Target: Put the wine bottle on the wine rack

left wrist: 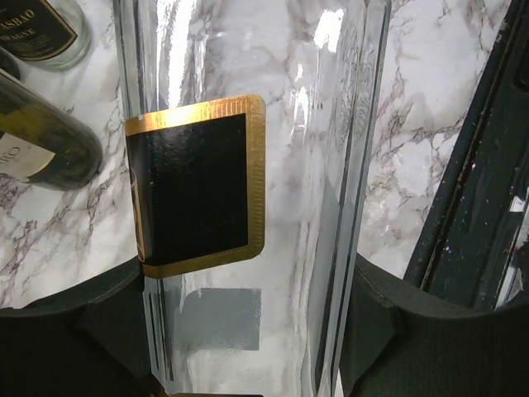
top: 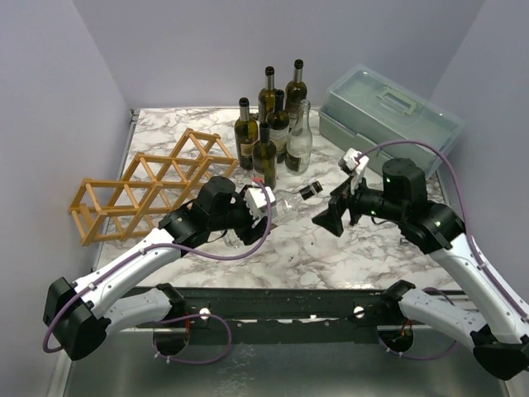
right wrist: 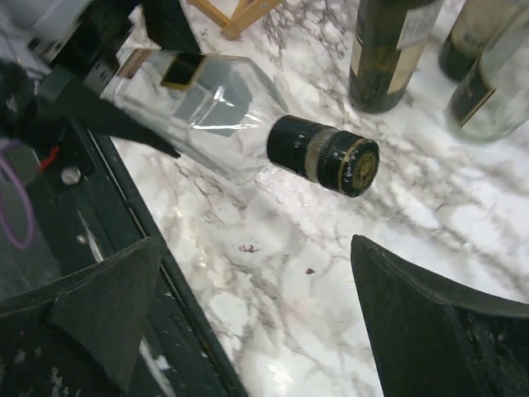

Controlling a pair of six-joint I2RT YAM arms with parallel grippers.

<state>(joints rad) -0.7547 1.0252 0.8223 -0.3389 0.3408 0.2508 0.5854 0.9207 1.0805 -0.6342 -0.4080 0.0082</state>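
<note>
A clear glass wine bottle (top: 288, 205) with a black and gold label (left wrist: 194, 186) hangs level above the marble, its black capped neck (right wrist: 324, 154) pointing right. My left gripper (top: 260, 201) is shut on the bottle's body (left wrist: 273, 124), with a dark finger (left wrist: 397, 331) pressing each side. My right gripper (top: 331, 217) stands open just past the cap and holds nothing; in its wrist view (right wrist: 256, 306) the cap floats ahead of the spread fingers. The wine rack (top: 149, 186), a light-brown stick lattice, lies on the table to the left of the left gripper.
Several upright bottles (top: 273, 124), dark and clear, stand at the back centre; three show close by in the right wrist view (right wrist: 388, 50). A pale green toolbox (top: 388, 112) sits at the back right. The black mounting rail (top: 273, 302) runs along the near table edge.
</note>
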